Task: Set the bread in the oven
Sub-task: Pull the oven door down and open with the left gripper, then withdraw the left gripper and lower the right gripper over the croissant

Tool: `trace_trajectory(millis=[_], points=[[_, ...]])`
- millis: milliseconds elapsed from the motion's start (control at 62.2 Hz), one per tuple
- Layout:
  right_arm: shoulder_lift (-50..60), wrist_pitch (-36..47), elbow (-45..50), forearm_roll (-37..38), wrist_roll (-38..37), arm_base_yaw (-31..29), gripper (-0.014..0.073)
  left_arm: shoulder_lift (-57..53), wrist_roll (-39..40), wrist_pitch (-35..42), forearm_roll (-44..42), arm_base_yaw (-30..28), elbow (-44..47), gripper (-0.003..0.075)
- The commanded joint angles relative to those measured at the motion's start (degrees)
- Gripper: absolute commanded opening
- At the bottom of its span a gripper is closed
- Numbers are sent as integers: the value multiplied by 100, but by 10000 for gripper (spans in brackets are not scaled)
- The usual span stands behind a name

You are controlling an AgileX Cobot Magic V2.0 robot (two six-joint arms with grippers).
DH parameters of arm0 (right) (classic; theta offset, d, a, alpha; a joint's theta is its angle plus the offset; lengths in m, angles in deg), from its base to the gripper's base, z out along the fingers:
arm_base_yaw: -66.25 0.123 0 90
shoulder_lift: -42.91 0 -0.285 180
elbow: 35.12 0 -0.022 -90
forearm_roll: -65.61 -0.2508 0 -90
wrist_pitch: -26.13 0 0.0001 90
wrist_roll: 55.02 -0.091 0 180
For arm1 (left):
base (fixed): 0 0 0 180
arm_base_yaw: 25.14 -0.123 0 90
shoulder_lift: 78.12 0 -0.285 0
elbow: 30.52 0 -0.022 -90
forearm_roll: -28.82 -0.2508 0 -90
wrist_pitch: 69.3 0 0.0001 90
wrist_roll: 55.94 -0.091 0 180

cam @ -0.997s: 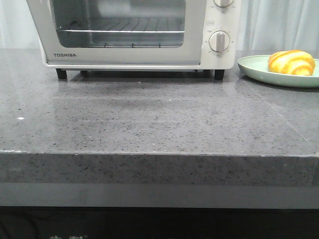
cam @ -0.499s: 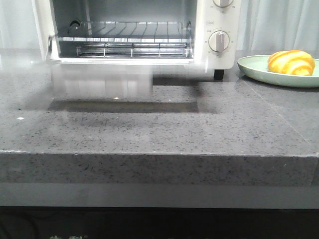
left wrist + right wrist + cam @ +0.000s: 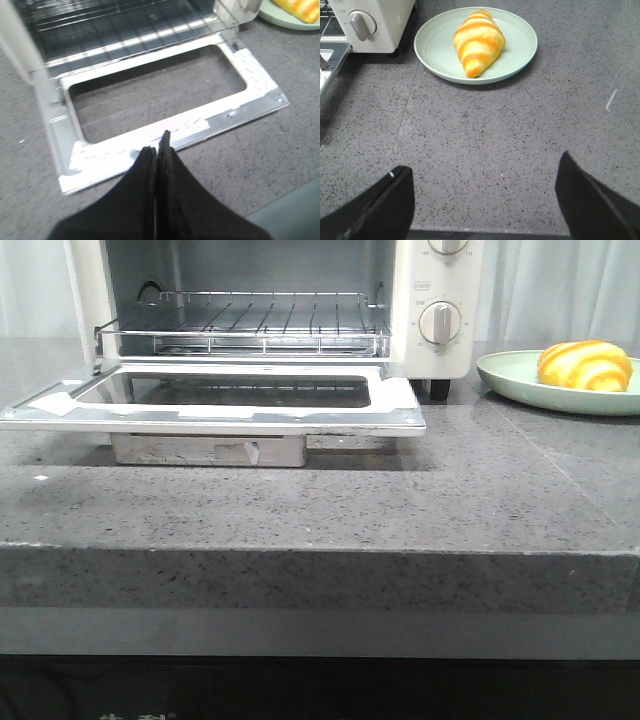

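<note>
The cream-white oven (image 3: 430, 300) stands at the back of the grey counter with its glass door (image 3: 230, 405) dropped flat open; the wire rack (image 3: 250, 320) shows inside. It also shows in the left wrist view (image 3: 165, 105). The bread (image 3: 585, 365), golden orange with pale stripes, lies on a pale green plate (image 3: 510, 375) to the right of the oven, and shows in the right wrist view (image 3: 477, 42). My left gripper (image 3: 156, 145) is shut and empty, just in front of the door's front edge. My right gripper (image 3: 482, 175) is open and empty, well short of the plate (image 3: 520, 30).
The grey speckled counter's front edge (image 3: 320, 552) runs across the front view. The oven's dials (image 3: 440, 322) face forward on its right side. A white curtain (image 3: 560, 290) hangs behind the plate. Neither arm shows in the front view.
The oven door has swung down from shut to flat open, baring the rack. The bread and plate have not moved.
</note>
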Motion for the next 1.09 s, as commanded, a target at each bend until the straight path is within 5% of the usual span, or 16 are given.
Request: trace_trajectory(millis=[0,1078], points=[[-153,328,-196,-52,51,-20,594,-504,203,163,-247,8,-3,-18],[-6717,-1183,-5181,-47,51,-37,594,-1254,203,-37,-247,8,35,-18]])
